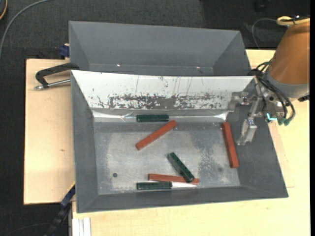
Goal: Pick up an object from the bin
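On the worktop (44, 132) stands the grey metal bin (83, 146). Over its right sloping wall hangs the hand (247, 129); whether it is apart or together cannot be told. Just left of it, a long red stick (229, 144) lies along the floor's right edge. Another red stick (155, 134) lies slanted mid-floor, and a shorter dark green stick (180, 167) lies nearer the front.

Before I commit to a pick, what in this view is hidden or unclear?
Camera view:
- Lower red stick: right part covered by the slanting green stick.
- Pale sliver under it: too small to identify.
- Dark spot on the floor: too small.
- Gripper and right-wall red stick: touching or apart, unclear.
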Controlling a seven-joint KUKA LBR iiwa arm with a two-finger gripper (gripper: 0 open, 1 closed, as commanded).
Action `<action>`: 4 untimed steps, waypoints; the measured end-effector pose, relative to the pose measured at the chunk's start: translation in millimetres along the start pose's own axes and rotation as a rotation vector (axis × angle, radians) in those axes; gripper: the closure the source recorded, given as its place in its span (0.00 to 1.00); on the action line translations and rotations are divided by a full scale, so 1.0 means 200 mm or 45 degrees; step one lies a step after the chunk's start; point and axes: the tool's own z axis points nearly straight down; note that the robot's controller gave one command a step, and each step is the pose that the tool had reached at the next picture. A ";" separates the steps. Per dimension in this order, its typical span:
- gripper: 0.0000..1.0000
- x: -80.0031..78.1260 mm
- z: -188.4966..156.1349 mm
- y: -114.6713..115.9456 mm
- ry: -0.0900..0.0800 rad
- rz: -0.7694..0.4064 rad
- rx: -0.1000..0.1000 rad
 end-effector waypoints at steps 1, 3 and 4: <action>0.00 0.10 0.58 0.16 0.006 0.658 -0.001; 0.00 0.25 0.32 0.38 -0.010 0.307 -0.006; 0.00 0.33 0.73 0.53 0.009 -0.043 -0.001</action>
